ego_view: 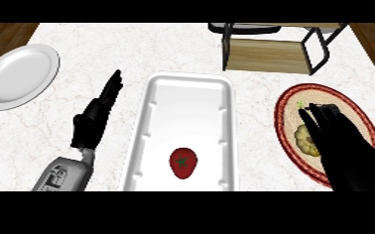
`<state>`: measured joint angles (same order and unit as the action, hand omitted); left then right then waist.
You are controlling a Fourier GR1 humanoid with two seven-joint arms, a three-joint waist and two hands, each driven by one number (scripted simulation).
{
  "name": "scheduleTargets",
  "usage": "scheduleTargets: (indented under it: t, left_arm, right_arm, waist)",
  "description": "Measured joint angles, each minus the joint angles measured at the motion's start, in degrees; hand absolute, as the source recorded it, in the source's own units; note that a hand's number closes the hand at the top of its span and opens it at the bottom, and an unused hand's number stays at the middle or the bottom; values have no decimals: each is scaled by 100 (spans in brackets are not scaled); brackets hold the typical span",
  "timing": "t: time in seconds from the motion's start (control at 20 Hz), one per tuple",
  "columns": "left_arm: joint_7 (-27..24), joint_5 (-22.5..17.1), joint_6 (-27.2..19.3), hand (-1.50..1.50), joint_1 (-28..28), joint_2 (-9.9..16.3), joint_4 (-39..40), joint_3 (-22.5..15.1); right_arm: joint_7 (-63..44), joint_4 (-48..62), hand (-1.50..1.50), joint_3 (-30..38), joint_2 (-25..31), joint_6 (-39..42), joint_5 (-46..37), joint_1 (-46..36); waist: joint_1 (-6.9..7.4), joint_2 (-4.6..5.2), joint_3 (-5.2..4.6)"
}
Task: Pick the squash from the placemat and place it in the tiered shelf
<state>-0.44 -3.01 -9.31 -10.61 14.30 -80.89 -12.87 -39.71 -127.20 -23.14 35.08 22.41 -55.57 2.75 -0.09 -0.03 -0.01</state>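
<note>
A pale marble counter (183, 44) is seen from steeply above, with two robot arms coming in from the near edge.

At the right, the right hand (341, 141) lies over a round woven placemat (289, 104) with a red rim. Its black fingers (316, 116) are stretched out straight and close together, pointing away toward the far side of the mat. They are not curled around anything. Just under and to the left of the hand sits the squash (304, 140), a pale yellowish, bumpy lump resting on the placemat. The hand covers its right part, and the fingers look to be touching or just above it; contact cannot be told for certain.

At the left, the left hand (93, 119) rests over the bare counter, fingers straight and pressed together, pointing away and slightly right. It holds nothing and touches nothing visible. Its grey forearm (62, 176) shows near the lower edge.

Between the two hands lies a long white tray (189, 87), running away from the viewer. A red tomato (183, 162) with a green cap lies in the near end of the tray.

At the far right stands the tiered shelf (273, 54), a dark metal frame with light wooden boards, well apart from the squash. A white plate (26, 74) sits at the far left edge of the counter.
</note>
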Motion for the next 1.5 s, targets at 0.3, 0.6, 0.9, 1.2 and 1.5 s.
scheduleTargets:
  t: [0.3, 0.6, 0.9, 1.2, 1.5]
  left_arm:
    - [98, 133, 131, 0, -57, -145, -15, 192]
    - [73, 286, 269, 0, -31, -254, -30, 350]
    - [52, 423, 423, 0, 98, -333, -100, 484]
    - [238, 523, 550, 0, 95, -422, -227, 616]
    - [189, 726, 543, 0, 15, -621, -115, 667]
  right_arm:
    - [243, 332, -150, 41, -390, -4, -362, 19]
    - [519, 662, -150, 73, -678, -179, -794, 176]
    - [837, 1003, -150, 365, -865, -251, -1041, 191]
    - [1049, 1147, -150, 472, -1032, -166, -1325, 274]
    - [1208, 1486, -150, 581, -1241, -217, -1654, 199]
  waist:
    - [1, 1, 1]
    - [-4, 0, 1]
    - [0, 1, 2]
    - [1, -1, 1]
    - [-1, 2, 1]
